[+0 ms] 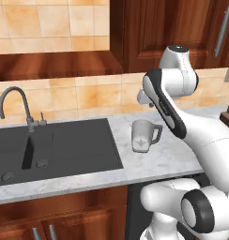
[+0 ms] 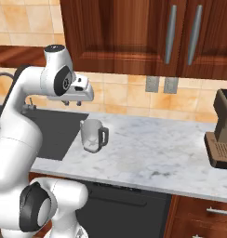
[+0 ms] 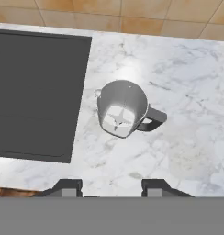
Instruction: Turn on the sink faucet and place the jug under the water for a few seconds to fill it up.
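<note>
Pincer (image 3: 111, 187) at frame bottom, parted, holding nothing, above jug (image 3: 122, 109) mid-frame on tabletop (image 3: 187, 82). Faucet (image 1: 17, 104) looks dry at left; you're in approach, descend and grab the handle next.

White arm rises from the base, elbow bent high, forearm reaching forward. The hand is level at the wrist and points downward, held clear above the surface (image 2: 148, 148). The gripper (image 3: 113, 187) shows two dark fingers (image 3: 68, 187) parted with a plain gap between them, nothing held. In the right base view the gripper (image 2: 71, 102) hangs beneath the hand.
</note>
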